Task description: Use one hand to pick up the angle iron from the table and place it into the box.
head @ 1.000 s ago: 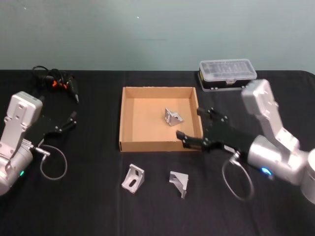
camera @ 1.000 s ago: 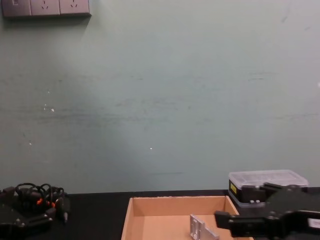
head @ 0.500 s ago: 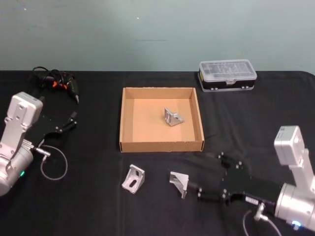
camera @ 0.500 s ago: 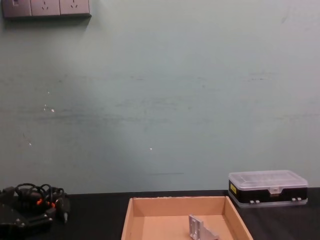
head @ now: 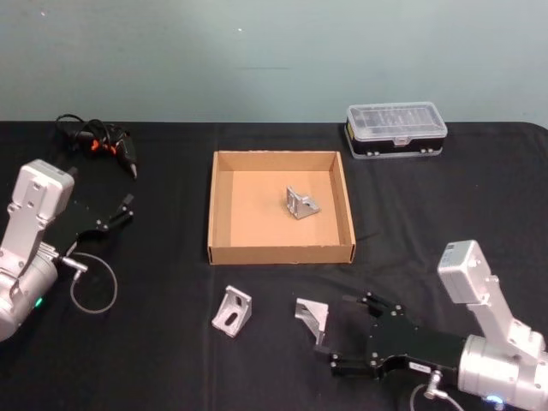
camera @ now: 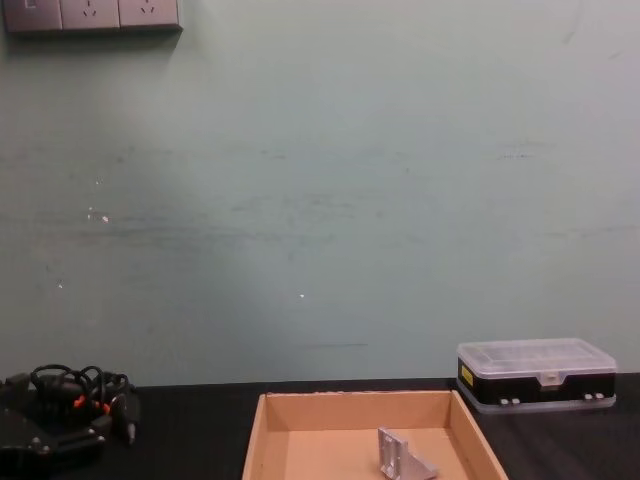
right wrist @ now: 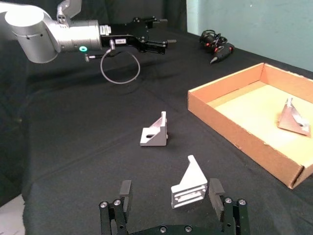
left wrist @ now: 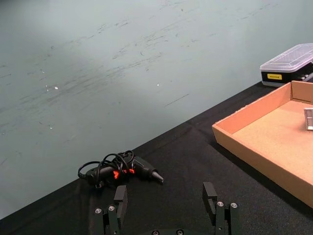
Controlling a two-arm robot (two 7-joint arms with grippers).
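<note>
Two silver angle irons lie on the black table [head: 163, 351] in front of the box: one on the left [head: 232, 312] and one on the right [head: 312, 318]. My right gripper [head: 341, 330] is open, low over the table, its fingertips just short of the right angle iron [right wrist: 188, 188], which stands between the spread fingers [right wrist: 125, 192]. A third angle iron [head: 300, 204] lies inside the tan cardboard box [head: 281, 254]. My left gripper [head: 127, 210] is open and parked at the table's left side.
A clear-lidded plastic case [head: 396, 130] stands at the back right. A black tool with an orange mark and coiled cord [head: 98, 141] lies at the back left. A cable loop [head: 92, 291] hangs by the left arm.
My right arm has left the box's front right corner, come down to the table's front and moved left up to the right angle iron. The left arm has stayed put.
</note>
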